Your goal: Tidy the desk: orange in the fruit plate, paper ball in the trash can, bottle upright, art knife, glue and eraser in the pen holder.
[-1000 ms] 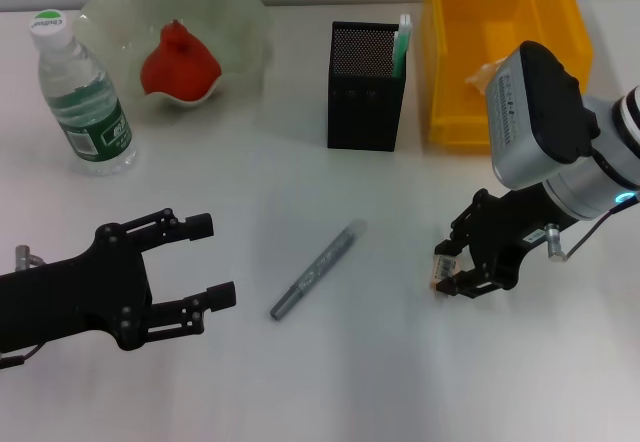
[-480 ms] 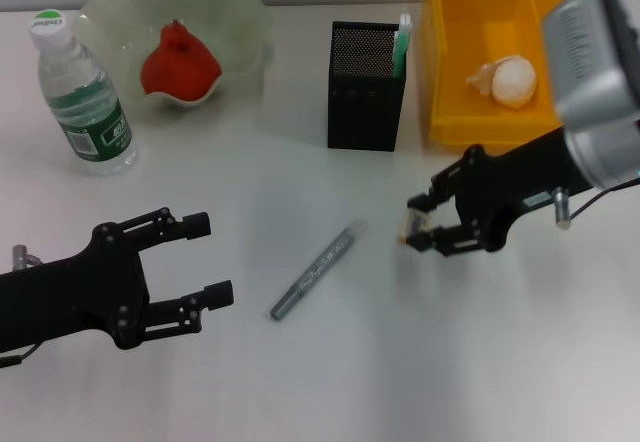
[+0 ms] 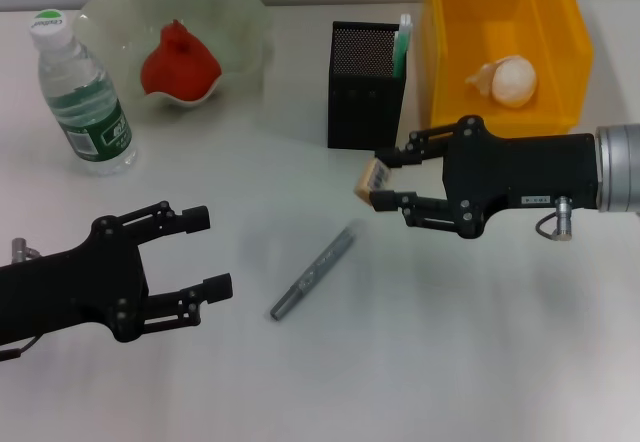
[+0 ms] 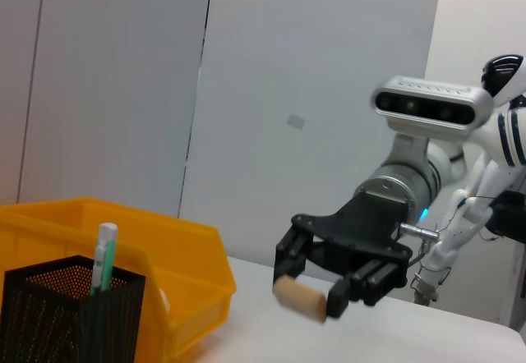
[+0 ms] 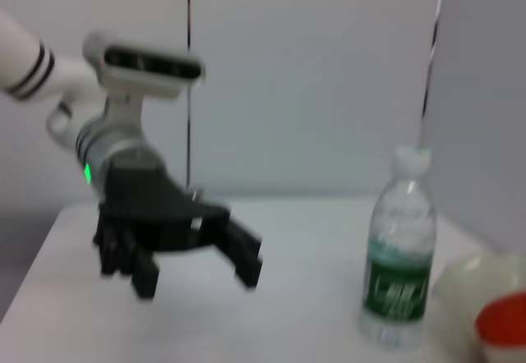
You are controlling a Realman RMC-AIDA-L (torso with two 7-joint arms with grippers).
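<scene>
**Right tool carries the eraser in front of the pen holder**

Nearest to us, on the left, the left tool (image 3: 205, 254) hovers over the white tabletop (image 3: 330, 382) with its fingers spread apart and nothing between them. Just to its right, a slim grey pen-like object (image 3: 315, 272), possibly the art knife, lies flat on the tabletop, angled from near-left to far-right.

A little farther back, the right tool (image 3: 382, 175) reaches in from the right, its fingers clamped on the eraser (image 3: 371, 179), a small beige block. The left wrist view shows the eraser (image 4: 301, 298) held in the air, off the tabletop, near the pen holder (image 4: 70, 310).

Farther still, at the centre, the black mesh pen holder (image 3: 366, 86) stands upright with a green and white stick (image 3: 403, 44) poking out of its right side. To its right sits the yellow trash can (image 3: 500, 47), with the white paper ball (image 3: 508, 81) inside it.

At the far left, the bottle (image 3: 82, 97) stands upright, white cap on top. Just to its right is the pale green fruit plate (image 3: 240, 12), with the orange (image 3: 180, 64) resting in it.
</scene>
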